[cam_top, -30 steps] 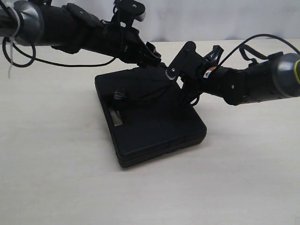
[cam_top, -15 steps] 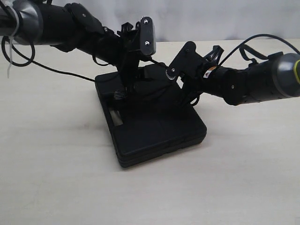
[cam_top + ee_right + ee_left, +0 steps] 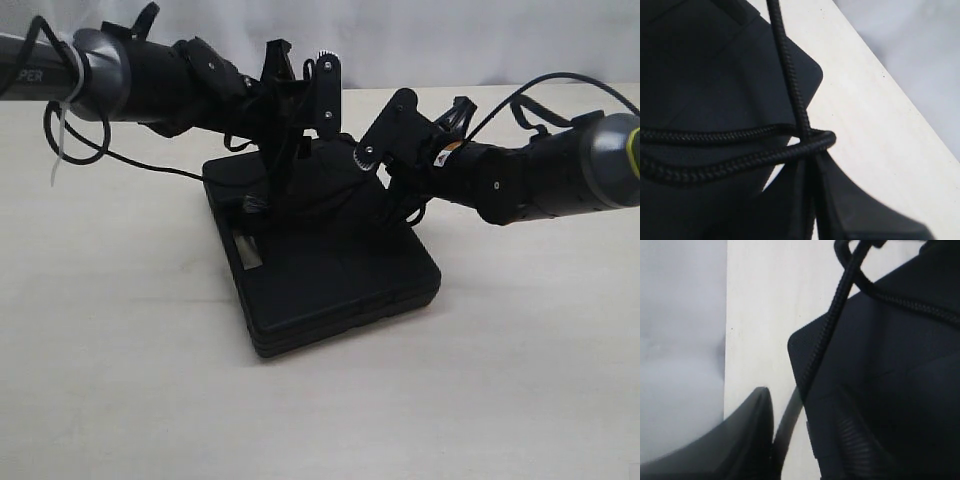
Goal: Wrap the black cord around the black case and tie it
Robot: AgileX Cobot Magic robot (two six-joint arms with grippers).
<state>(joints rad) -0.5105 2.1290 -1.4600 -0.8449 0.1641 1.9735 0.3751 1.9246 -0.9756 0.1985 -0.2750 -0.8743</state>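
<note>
In the jaws of the right gripper (image 3: 812,157) the black cord (image 3: 790,85) is pinched where its strands cross. The left gripper (image 3: 790,422) has its jaws set narrowly about the cord, but whether they grip it cannot be told. The black case (image 3: 330,265) lies mid-tabletop (image 3: 120,380), nearer the far edge. Tying is judged underway; opposed pulls are needed to tighten the crossing.

Arms reach inward, nearly meeting; left gripper (image 3: 300,110) tips downward, its closure unreadable, while right gripper (image 3: 375,145) fingers (image 3: 855,210) pinch the black cord (image 3: 790,85).
</note>
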